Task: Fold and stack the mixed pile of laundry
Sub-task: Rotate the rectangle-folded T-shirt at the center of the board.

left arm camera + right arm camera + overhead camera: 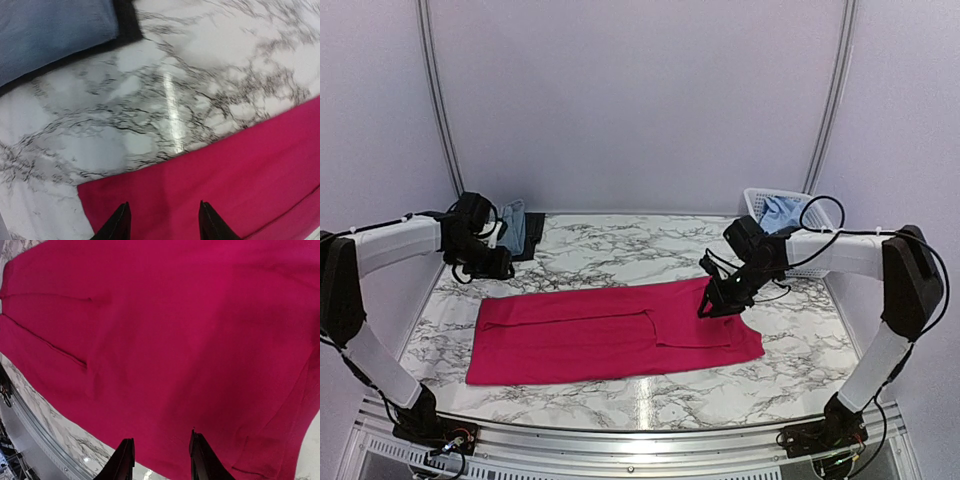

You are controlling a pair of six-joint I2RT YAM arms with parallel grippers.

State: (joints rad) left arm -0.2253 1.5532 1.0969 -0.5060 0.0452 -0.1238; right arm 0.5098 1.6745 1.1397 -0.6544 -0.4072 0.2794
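Marble-veined table (620,245) holds a pink-red T-shirt (600,335) folded lengthwise.

A white marble-patterned surface with grey veining (620,250) is spanning the enclosure, wall to wall. Plain pale lilac-grey wall panels (640,100) are closing it in at the back and both sides. Two thin grey metal poles (438,100) are rising along the rear corners. A ribbed aluminium rail (640,440) is bordering the near edge. A narrow bright glare streak (172,110) is showing on the glossy top.

Bright even light; glare streaks the marble table (170,110); the pink-red T-shirt (175,340) shows in wrist views.
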